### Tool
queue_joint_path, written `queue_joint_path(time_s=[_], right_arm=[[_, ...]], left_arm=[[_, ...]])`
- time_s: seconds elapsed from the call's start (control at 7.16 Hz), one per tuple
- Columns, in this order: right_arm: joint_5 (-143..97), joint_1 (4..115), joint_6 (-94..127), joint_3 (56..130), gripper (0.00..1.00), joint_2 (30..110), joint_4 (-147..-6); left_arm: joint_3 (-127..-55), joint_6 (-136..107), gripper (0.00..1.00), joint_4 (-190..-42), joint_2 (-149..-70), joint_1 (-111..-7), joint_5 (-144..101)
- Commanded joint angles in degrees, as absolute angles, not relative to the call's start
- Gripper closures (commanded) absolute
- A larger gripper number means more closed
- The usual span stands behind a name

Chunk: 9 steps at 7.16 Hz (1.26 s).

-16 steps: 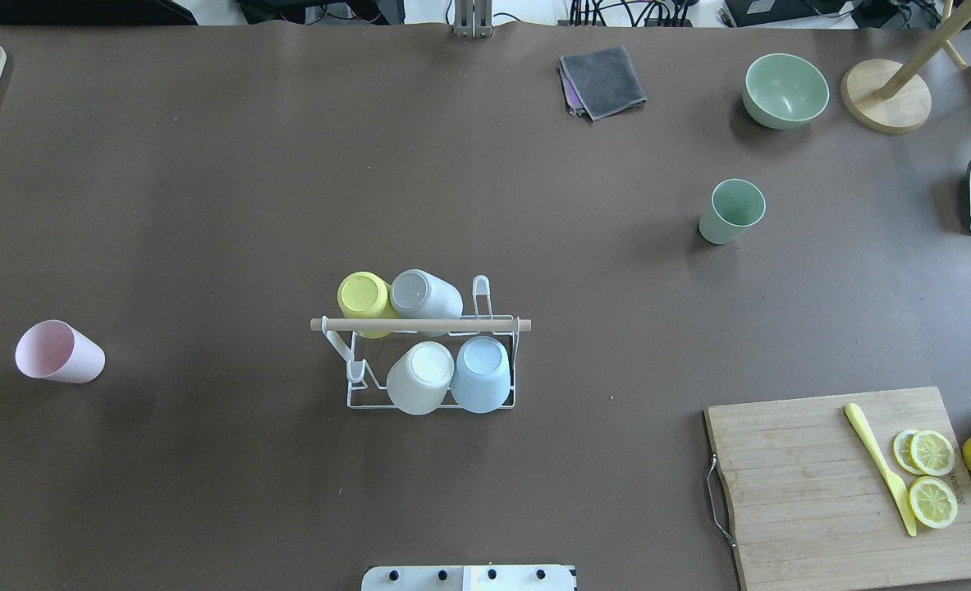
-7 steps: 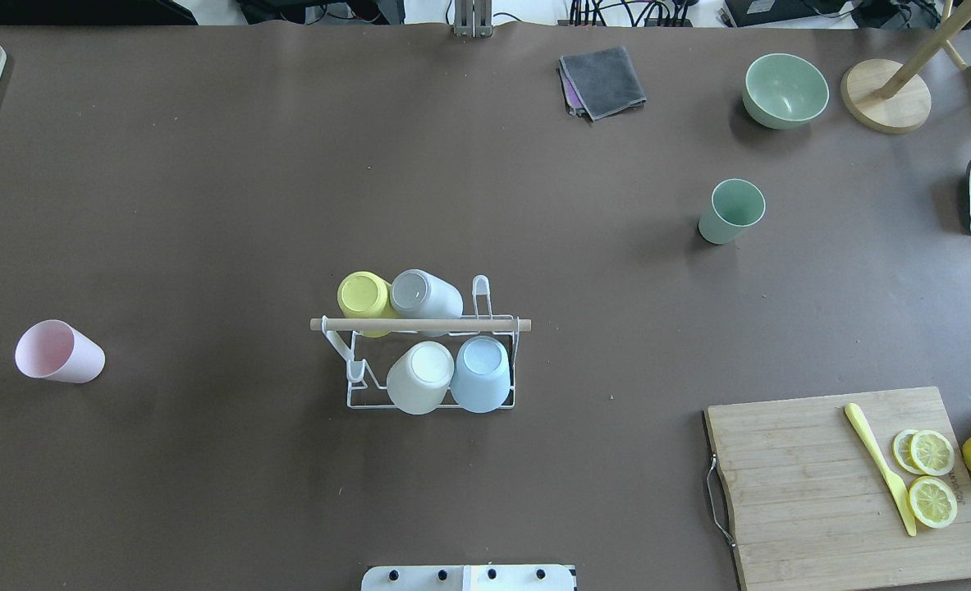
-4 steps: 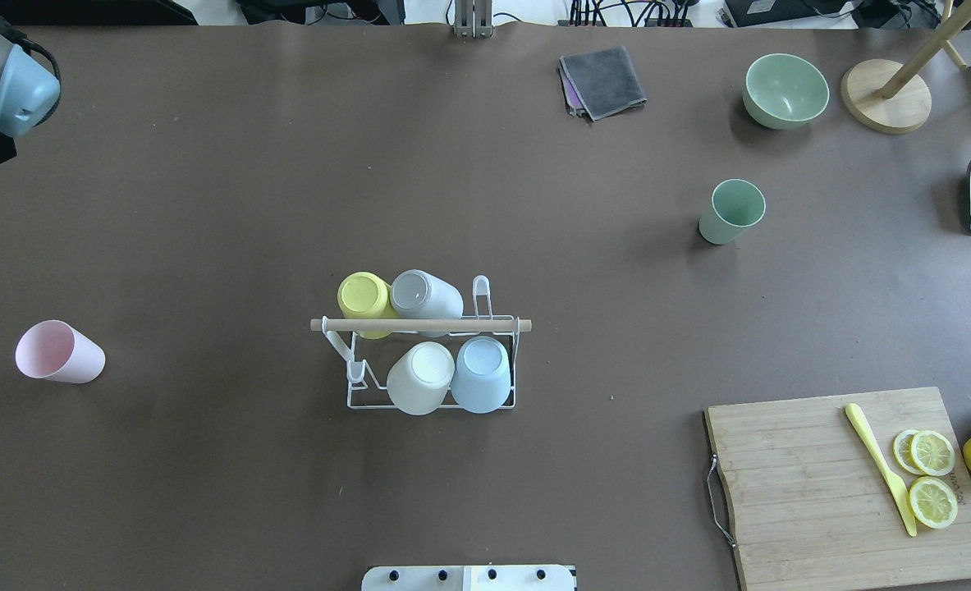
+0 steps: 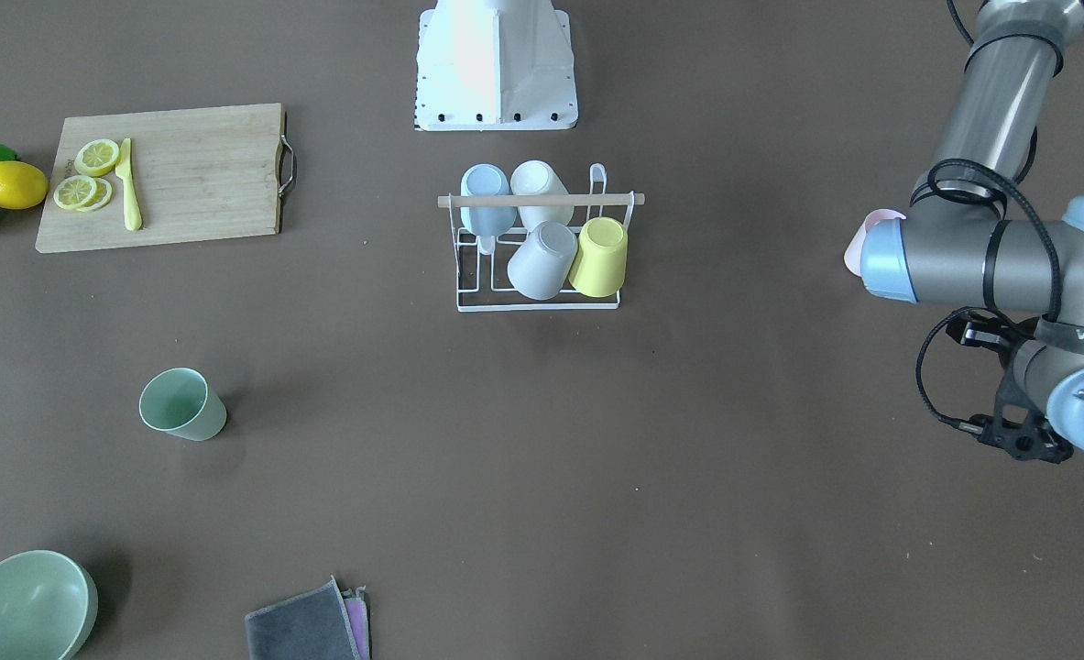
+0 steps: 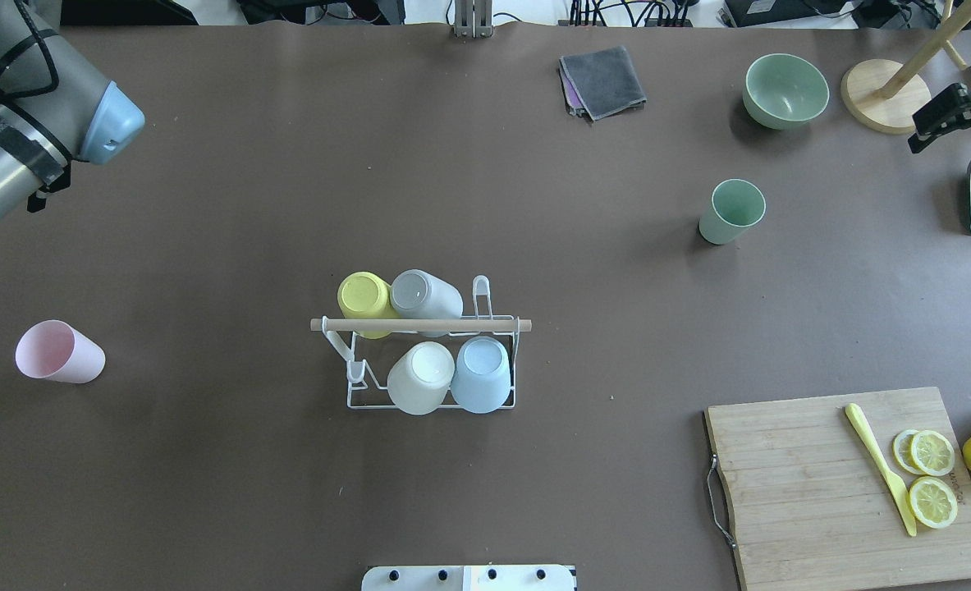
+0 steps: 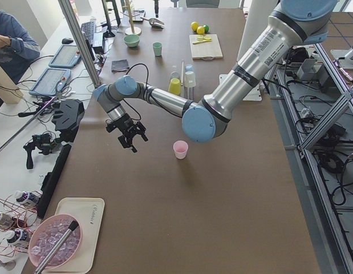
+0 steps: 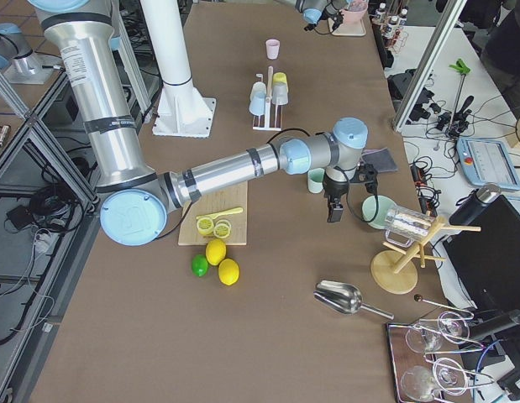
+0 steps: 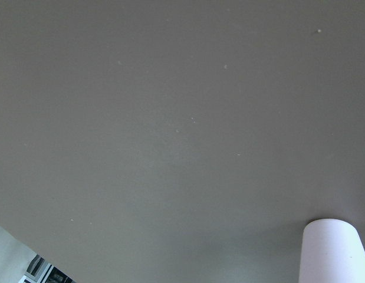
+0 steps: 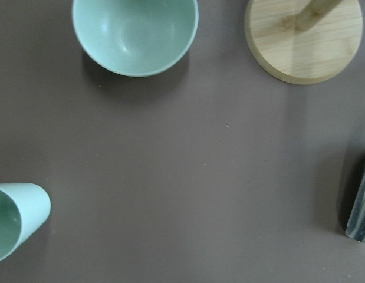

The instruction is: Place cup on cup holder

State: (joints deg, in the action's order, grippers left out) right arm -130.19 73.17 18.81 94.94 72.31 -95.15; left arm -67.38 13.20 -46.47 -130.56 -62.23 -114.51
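Left gripper (image 6: 133,141): over bare table (image 5: 206,205), near the pink cup (image 5: 58,353), not touching; fingers open.
Pink cup: upright, well apart from the cup holder (image 5: 419,325).
Cup holder: mid-table, four cups (image 5: 421,376) inverted, two prongs (image 5: 481,287) free.
Green cup (image 5: 731,212): upright, further right.
Right gripper (image 7: 332,211): right of the green cup, apart; open.
Hazard, judged: free prongs adjoined seated cups, so a crooked lowering could knock them.
Overhead showed the pink cup whole; front-facing hid most of it behind the left arm (image 4: 963,252).
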Motion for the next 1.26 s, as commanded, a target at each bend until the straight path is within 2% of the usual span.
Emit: queue_joint_path(time_s=[0.0,0.28,0.56,1.12], right_arm=[[-130.8,68.6,19.8,95.4,0.0,68.8,-95.0],[-131.6,64.4,22.7,95.4,0.0,65.8,-95.3],[-131.7,62.8,22.2,90.7,0.0,62.1,-96.9],[-133.2,61.9,18.6,68.1,0.0,48.1,-96.9]], left_arm=[[-66.6,16.0,0.03,-46.2,-131.4,-58.3,-114.4],[-66.0,16.3,0.03,-45.4,-131.7,-56.0,-114.6],[-65.9,20.6,0.03,-44.2,-131.9,-53.6,-114.7],[-64.7,23.7,0.03,-38.6,-132.0,-50.2,-115.4]])
